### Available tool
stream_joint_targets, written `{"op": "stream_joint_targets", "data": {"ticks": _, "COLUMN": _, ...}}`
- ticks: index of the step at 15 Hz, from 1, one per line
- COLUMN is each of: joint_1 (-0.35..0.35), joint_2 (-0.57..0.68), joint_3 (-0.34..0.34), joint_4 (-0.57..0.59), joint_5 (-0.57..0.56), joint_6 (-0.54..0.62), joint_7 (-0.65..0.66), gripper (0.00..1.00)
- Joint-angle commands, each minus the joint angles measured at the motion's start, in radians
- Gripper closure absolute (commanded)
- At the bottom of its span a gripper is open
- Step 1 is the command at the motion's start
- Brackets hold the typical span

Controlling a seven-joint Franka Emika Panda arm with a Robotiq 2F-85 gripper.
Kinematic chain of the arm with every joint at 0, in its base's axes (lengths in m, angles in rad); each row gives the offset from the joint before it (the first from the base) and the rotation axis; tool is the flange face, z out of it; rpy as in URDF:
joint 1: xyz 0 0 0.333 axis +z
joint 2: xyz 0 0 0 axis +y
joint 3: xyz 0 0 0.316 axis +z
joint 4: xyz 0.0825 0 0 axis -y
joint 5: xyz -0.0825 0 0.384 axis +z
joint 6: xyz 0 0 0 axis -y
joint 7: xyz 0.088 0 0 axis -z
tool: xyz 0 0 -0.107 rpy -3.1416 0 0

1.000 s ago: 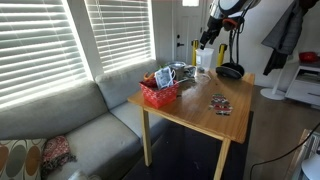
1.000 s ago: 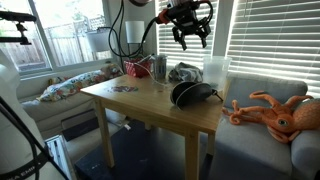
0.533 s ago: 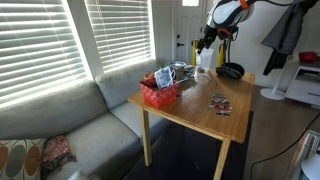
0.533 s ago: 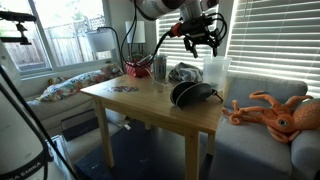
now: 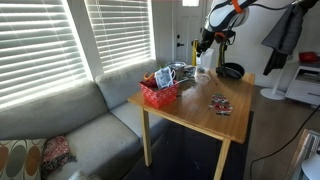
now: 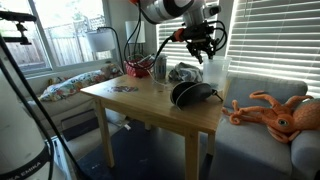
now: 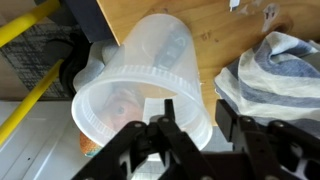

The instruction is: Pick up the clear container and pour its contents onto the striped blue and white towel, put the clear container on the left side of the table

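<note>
The clear container (image 7: 140,75), a tall translucent tub, stands at the far edge of the wooden table (image 5: 200,118) in both exterior views (image 6: 214,70). In the wrist view I look down into its round rim. My gripper (image 7: 195,112) straddles its rim wall: one finger (image 7: 165,118) is inside the tub, the other (image 7: 224,118) outside. A slit of bare wood still shows between the wall and the outer finger. The striped blue and white towel (image 7: 272,70) lies crumpled just beside the container. In an exterior view the gripper (image 6: 204,52) hangs right over the tub.
A red basket (image 5: 158,93) with items stands at one table corner. A black bowl-like object (image 6: 192,95) lies near the towel. A small patterned thing (image 5: 219,104) lies mid-table. A grey sofa (image 5: 80,125), an orange octopus toy (image 6: 275,112) and window blinds surround the table.
The gripper has moved across and come down onto the container's rim. Its jaws have narrowed around the tub's wall.
</note>
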Motion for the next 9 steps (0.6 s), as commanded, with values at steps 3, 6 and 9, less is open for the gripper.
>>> {"op": "stream_joint_targets", "data": {"ticks": 3, "joint_1": -0.008, "joint_2": 0.000, "joint_3": 0.011, "joint_4": 0.025, "joint_5": 0.058, "joint_6": -0.023, "joint_7": -0.013, "gripper": 0.95}}
{"op": "stream_joint_targets", "data": {"ticks": 6, "joint_1": -0.007, "joint_2": -0.005, "joint_3": 0.012, "joint_4": 0.029, "joint_5": 0.058, "joint_6": -0.027, "joint_7": 0.000, "gripper": 1.00}}
{"op": "stream_joint_targets", "data": {"ticks": 9, "joint_1": -0.004, "joint_2": -0.025, "joint_3": 0.017, "joint_4": 0.031, "joint_5": 0.074, "joint_6": -0.030, "joint_7": -0.001, "gripper": 0.99}}
